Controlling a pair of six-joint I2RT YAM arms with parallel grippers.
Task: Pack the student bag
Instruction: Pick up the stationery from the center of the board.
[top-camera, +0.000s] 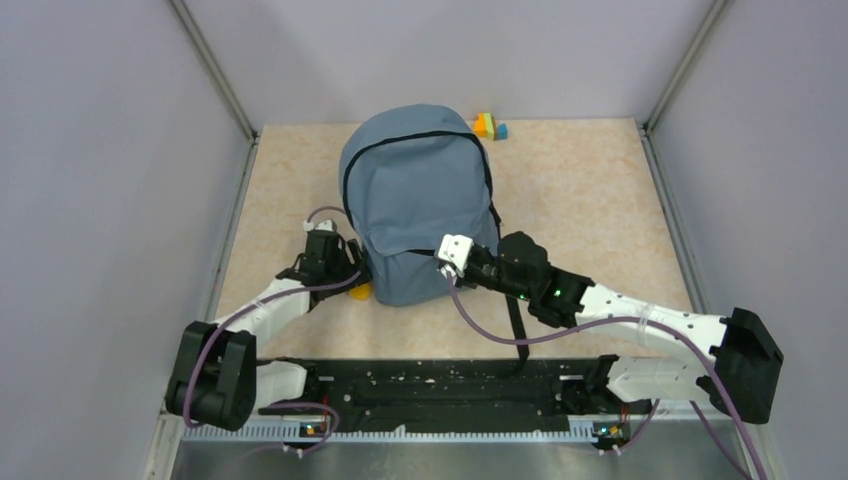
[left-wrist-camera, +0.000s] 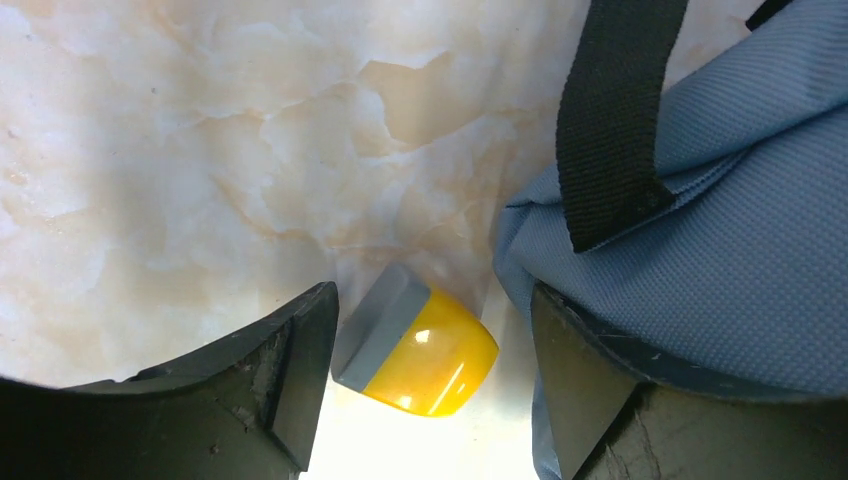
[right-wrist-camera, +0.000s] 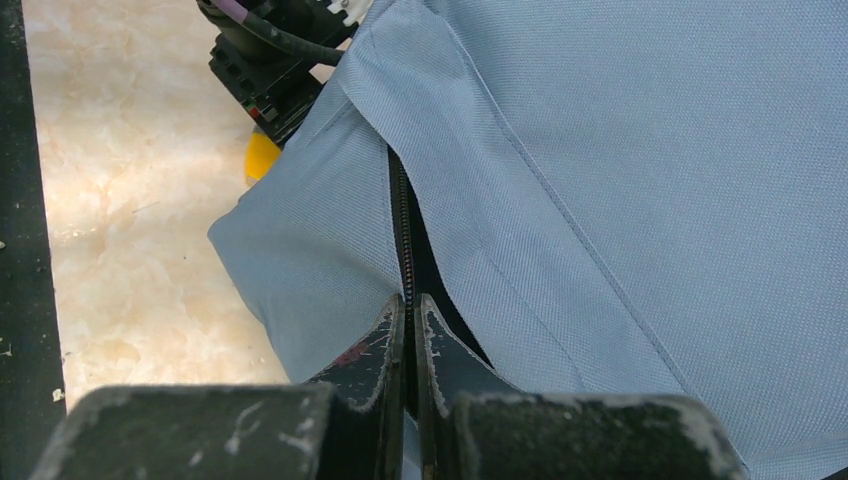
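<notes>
The grey-blue student bag (top-camera: 415, 195) lies on the beige table, its bottom end toward the arms. My right gripper (top-camera: 452, 252) is shut on the bag's black zipper edge (right-wrist-camera: 403, 225) at the front pocket opening. My left gripper (top-camera: 345, 270) is open at the bag's lower left corner. A small yellow and grey object (left-wrist-camera: 420, 345) lies on the table between its black fingers (left-wrist-camera: 300, 370); the jaws stand apart from it. It shows as a yellow spot in the top view (top-camera: 360, 291) and in the right wrist view (right-wrist-camera: 260, 155). A black strap (left-wrist-camera: 615, 120) hangs over the bag fabric (left-wrist-camera: 740, 250).
Orange, yellow and blue blocks (top-camera: 489, 126) sit at the back of the table behind the bag. A black strap (top-camera: 516, 330) trails toward the black base rail (top-camera: 430, 395). Grey walls close the table (top-camera: 600, 200) on three sides.
</notes>
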